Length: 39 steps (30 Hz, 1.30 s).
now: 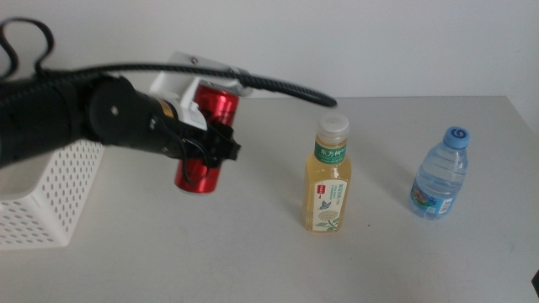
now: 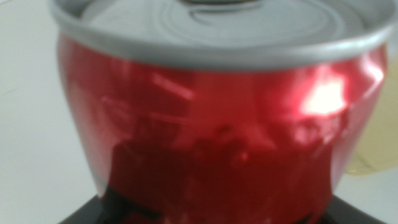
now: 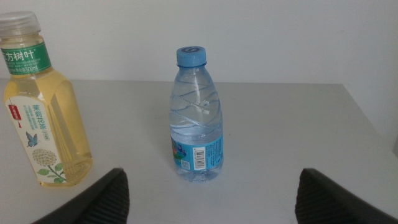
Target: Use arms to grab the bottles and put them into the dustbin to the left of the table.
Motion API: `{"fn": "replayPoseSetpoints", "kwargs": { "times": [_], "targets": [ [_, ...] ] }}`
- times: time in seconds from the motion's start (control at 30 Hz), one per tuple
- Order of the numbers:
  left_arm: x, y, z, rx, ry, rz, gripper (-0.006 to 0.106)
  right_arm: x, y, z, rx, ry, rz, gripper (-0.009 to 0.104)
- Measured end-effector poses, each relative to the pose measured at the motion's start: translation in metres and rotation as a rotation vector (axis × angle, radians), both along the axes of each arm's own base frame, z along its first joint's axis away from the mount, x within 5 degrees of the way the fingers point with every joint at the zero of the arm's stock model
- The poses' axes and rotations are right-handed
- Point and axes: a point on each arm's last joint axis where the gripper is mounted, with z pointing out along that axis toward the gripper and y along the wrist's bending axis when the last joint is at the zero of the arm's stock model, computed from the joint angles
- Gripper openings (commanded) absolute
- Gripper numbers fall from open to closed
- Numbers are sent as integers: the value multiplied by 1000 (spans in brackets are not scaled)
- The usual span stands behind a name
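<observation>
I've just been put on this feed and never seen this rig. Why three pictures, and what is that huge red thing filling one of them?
Two robot arms work at a grey table. The middle view looks down over it; the other two come from cameras on each wrist. The huge red thing is the red soda can, seen close by the left wrist camera: the left gripper holds it tilted, beside the white dustbin. The right gripper waits with jaws open, facing the water bottle and the yellow tea bottle, both standing upright.
</observation>
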Motion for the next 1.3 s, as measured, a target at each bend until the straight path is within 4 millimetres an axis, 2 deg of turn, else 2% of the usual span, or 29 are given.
{"fn": "replayPoseSetpoints", "kwargs": {
  "times": [0.13,0.27,0.4,0.53,0.63,0.83,1.13,1.3],
  "targets": [
    [20,35,37,53,54,50,-1,0,0,0,0,0,0,94],
    [32,88,77,113,95,116,-1,0,0,0,0,0,0,94],
    [33,144,109,131,103,237,-1,0,0,0,0,0,0,94],
    [28,193,123,135,112,371,-1,0,0,0,0,0,0,94],
    [29,218,116,149,161,416,-1,0,0,0,0,0,0,94],
    [49,251,70,155,308,445,-1,0,0,0,0,0,0,94],
    [84,270,1,167,429,470,0,0,0,0,0,0,0,94],
    [97,276,-33,176,472,469,0,0,0,0,0,0,0,94]
  ]
}}
